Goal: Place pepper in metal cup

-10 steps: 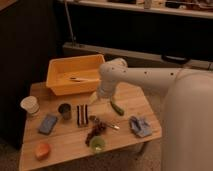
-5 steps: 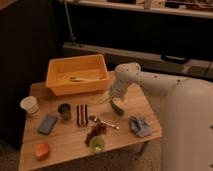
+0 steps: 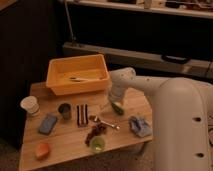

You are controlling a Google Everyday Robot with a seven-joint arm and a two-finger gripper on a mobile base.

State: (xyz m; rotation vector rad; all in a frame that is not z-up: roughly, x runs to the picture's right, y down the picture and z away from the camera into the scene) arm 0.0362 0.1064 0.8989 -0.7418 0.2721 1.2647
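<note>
The robot's white arm point(image 3: 150, 89) is reaching in from the lower right of the frame. Over the last second it has been swinging its wrist rightward and sinking, so the gripper point(image 3: 113, 102) is now hanging at the middle of the frame, just above and beside the pepper point(image 3: 118, 108). Its fingers are standing spread and are pinching nothing. The pepper is lying on the wood just right of centre, unmoved through that second, so the approach is looking nearly finished while the grasp itself has not yet been made. The metal cup point(image 3: 64, 110) is waiting well apart, left of centre, and is looking empty. Along the table point(image 3: 67, 147), the bottom edge is running closest, with an orange item point(image 3: 42, 150) at the lower left and a round green fruit point(image 3: 97, 145) near the lower middle, both sitting close to that edge. Just beyond them the grape bunch point(image 3: 94, 133), a spoon point(image 3: 103, 122) and a dark striped block point(image 3: 82, 114) are filling the ground between pepper and cup, so a carry leftward is probably needing height over them. A blue cloth point(image 3: 139, 125) is lying near the right edge and a blue sponge point(image 3: 48, 123) at the left. Farther up, the white paper cup point(image 3: 31, 105) is standing just left of the metal cup, and the yellow bin point(image 3: 75, 86) is closing off the upper side.
</note>
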